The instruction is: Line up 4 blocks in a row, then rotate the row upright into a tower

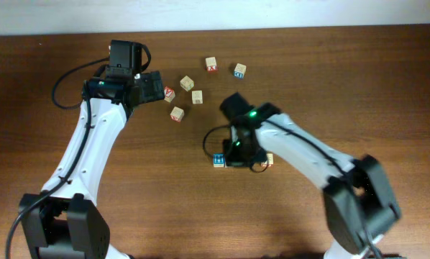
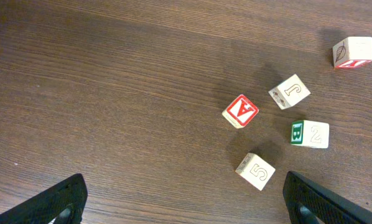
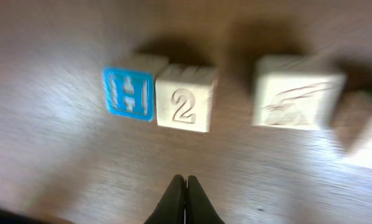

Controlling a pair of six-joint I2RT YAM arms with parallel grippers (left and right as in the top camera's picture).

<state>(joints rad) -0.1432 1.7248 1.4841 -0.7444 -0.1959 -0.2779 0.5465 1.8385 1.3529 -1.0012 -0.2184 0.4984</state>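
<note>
Fingers (image 3: 175,202) of right gripper (image 3: 186,179) together, empty, near pale wooden blue-H cube (image 3: 129,93); left gripper (image 2: 183,183) wide apart, empty.

The dark brown wooden table (image 2: 111,93) showed fine streaked grain. The pale wooden cube with a red A face (image 2: 241,111) had its letter in white. The pale wooden cube with a green letter face (image 2: 310,133) bore an uncoloured 2 alongside. The pale wooden cube with a bright blue H face (image 3: 129,93) showed its letter pale.

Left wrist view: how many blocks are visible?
5: a leaf block top right, J block, red A block, green B block mid-right, 5 block lowest. Others may lie outside.
</note>
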